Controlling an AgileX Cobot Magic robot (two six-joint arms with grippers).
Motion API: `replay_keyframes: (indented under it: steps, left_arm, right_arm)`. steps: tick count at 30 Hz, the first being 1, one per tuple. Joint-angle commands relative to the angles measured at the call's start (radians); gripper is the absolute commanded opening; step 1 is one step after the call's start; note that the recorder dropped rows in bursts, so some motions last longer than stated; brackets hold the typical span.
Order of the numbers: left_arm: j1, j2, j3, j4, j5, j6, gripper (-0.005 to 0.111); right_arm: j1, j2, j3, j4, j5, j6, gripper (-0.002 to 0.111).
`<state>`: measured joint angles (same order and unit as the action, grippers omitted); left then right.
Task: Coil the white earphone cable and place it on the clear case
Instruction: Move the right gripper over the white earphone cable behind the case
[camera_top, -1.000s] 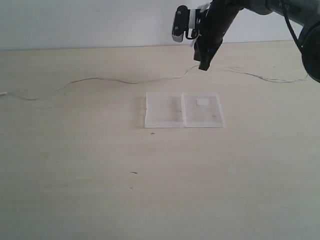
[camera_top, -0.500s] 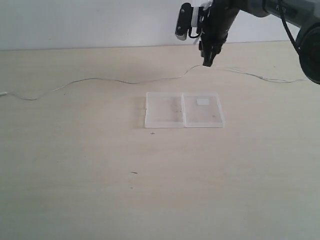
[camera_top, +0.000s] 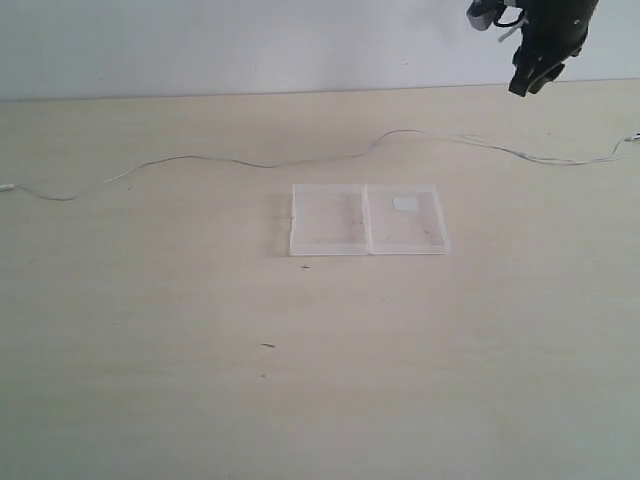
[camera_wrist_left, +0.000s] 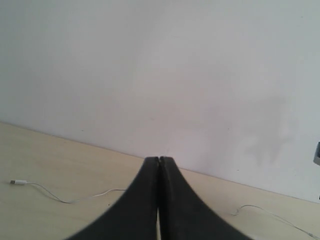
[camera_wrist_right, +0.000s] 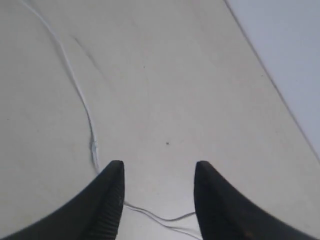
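The white earphone cable (camera_top: 250, 163) lies stretched across the far side of the table, from the left edge to the right edge. The clear case (camera_top: 368, 220) lies open and flat in front of it, with a white label (camera_top: 405, 203) on its right half. My right gripper (camera_top: 530, 78) hangs open high at the back right, above the cable's right part. In the right wrist view the cable (camera_wrist_right: 80, 90) runs past my right gripper (camera_wrist_right: 159, 172), and its two thin strands cross below the open jaws. My left gripper (camera_wrist_left: 159, 159) is shut on nothing, with the cable's plug end (camera_wrist_left: 20, 182) on the table beyond it.
A white wall (camera_top: 200, 40) rises behind the light wooden table (camera_top: 300, 380). A few small dark specks (camera_top: 268, 346) lie on the wood in front of the case.
My right gripper has opened and moved up and to the right, away from the cable behind the case. The cable now lies flat there.
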<state>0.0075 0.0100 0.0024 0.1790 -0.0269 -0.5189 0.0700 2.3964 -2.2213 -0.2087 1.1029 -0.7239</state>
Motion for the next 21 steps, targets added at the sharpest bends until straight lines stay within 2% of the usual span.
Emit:
replay_keyframes:
  steps: [1, 9, 21]
  left_arm:
    - [0.002, -0.004, -0.002, 0.000, -0.006, -0.006, 0.000]
    - [0.002, -0.004, -0.002, 0.000, -0.006, -0.006, 0.000]
    - [0.002, -0.004, -0.002, 0.000, -0.006, -0.006, 0.000]
  right_arm:
    - [-0.020, -0.008, -0.007, 0.068, 0.026, -0.016, 0.054]
    - [0.018, -0.006, -0.007, 0.225, 0.044, -0.181, 0.064]
    - [0.171, 0.090, -0.007, 0.254, -0.089, -0.329, 0.064]
